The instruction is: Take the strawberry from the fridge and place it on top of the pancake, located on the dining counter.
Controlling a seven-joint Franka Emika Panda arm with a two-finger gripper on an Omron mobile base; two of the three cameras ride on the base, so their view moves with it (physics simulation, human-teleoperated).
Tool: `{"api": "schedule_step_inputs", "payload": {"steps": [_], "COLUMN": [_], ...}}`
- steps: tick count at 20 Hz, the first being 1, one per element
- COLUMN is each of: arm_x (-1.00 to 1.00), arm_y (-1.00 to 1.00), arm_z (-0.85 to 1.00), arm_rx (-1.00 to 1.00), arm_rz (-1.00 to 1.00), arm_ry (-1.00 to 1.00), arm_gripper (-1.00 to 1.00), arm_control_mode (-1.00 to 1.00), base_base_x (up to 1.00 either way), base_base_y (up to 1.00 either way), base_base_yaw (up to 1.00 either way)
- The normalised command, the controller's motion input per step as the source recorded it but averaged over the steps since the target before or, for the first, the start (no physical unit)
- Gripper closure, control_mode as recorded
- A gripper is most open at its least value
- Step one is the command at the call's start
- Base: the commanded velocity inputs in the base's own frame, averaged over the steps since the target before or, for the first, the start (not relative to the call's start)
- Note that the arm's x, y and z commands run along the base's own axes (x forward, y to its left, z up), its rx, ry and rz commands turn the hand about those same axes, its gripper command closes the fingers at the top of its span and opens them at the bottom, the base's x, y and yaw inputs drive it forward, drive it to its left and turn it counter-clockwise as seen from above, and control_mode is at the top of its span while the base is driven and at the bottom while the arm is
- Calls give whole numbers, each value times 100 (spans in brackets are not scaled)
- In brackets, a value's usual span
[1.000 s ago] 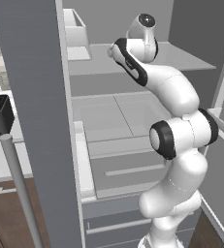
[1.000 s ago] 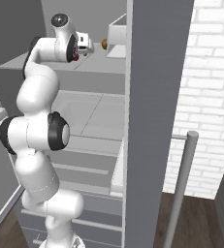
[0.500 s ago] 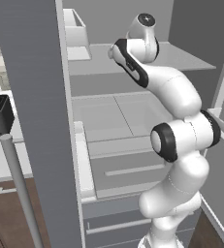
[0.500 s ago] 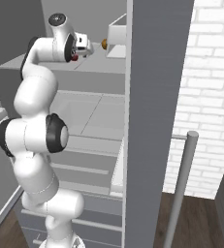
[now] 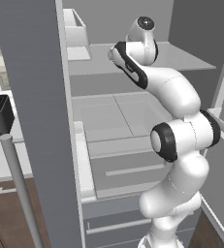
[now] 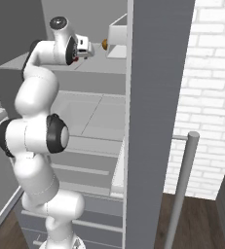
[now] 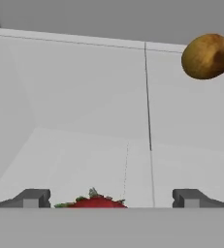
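Red top of the strawberry [image 7: 95,202] shows low in the hand view, green leaves on it, lying on the pale shelf [image 7: 104,150] between the two dark fingertips [image 7: 32,198]. Fingers spread wide, gripping nothing; the berry sits closer to the left-hand tip than to the other. A round orange-brown fruit [image 7: 207,56] rests farther back on the same shelf, well apart from the berry. In the right base view the gripper [image 6: 87,48] reaches onto the upper shelf of the open fridge [image 6: 155,87], near a white box [image 6: 116,36]. White arm [image 5: 176,121] rises before the lower drawers [image 5: 128,169].
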Motion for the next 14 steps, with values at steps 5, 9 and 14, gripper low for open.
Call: {"api": "schedule_step_inputs", "payload": {"steps": [5,9,14], "arm_x": [10,0,0], "arm_y": [0,0,0], "arm_z": [-17,-14,-13], "arm_rx": [0,0,0], "arm_rz": [0,0,0], "arm_ry": [0,0,0], "arm_gripper": [-100,100,100], "arm_control_mode": [-100,-100,-100], "base_base_x": [0,0,0], "base_base_y": [0,0,0], "base_base_yaw": [0,0,0]}}
